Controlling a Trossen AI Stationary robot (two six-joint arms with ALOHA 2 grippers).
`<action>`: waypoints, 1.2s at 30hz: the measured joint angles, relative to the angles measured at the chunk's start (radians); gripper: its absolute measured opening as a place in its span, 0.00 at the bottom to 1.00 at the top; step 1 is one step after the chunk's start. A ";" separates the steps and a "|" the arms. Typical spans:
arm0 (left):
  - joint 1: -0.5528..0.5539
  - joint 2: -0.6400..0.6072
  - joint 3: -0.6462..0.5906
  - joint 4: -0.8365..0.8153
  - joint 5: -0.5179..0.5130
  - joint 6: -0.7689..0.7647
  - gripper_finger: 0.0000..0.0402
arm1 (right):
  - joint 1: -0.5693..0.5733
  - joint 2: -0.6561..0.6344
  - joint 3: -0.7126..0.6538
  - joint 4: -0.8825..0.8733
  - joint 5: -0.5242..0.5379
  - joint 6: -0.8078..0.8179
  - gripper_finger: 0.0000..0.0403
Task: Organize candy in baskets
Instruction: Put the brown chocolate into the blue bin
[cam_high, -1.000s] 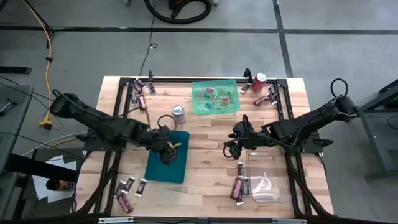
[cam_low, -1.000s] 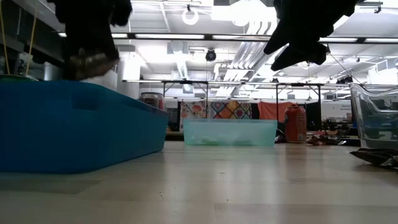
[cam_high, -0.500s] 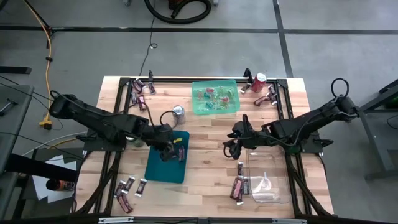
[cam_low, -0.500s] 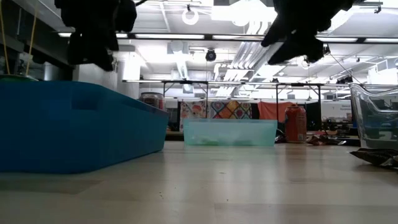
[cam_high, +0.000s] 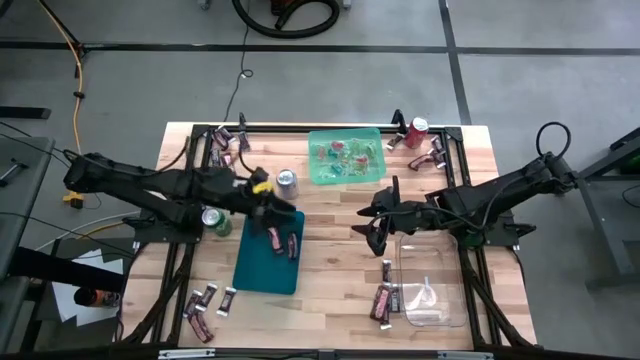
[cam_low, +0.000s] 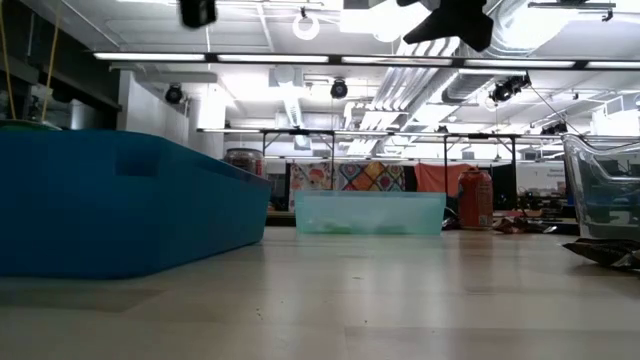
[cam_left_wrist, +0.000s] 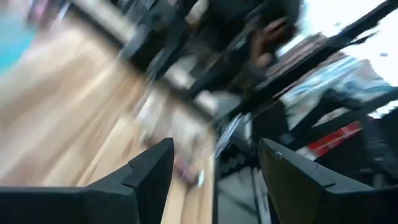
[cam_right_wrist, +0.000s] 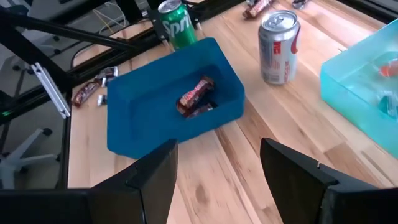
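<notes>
Teal basket (cam_high: 268, 256) partly hidden under our left gripper (cam_high: 268, 207), fingers apart, brown bars (cam_right_wrist: 195, 93) inside, silver can (cam_high: 287, 181) beside, right gripper (cam_high: 370, 222) open nearby.

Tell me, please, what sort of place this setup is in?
Probably an open robotics lab or workshop. The low view shows exposed ceiling ducts with strip lights and more workbenches behind. The high view shows a concrete floor around the wooden table.
</notes>
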 joint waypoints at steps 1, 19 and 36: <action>0.000 -0.004 0.000 0.035 0.000 0.033 0.56 | 0.000 0.000 0.001 0.000 0.000 0.000 0.56; 0.162 -0.037 0.000 0.165 0.035 0.236 0.56 | 0.001 0.000 0.001 0.018 -0.024 0.013 0.56; 0.367 -0.093 0.000 0.150 0.211 0.382 0.56 | 0.000 0.000 0.001 0.091 -0.069 0.114 0.56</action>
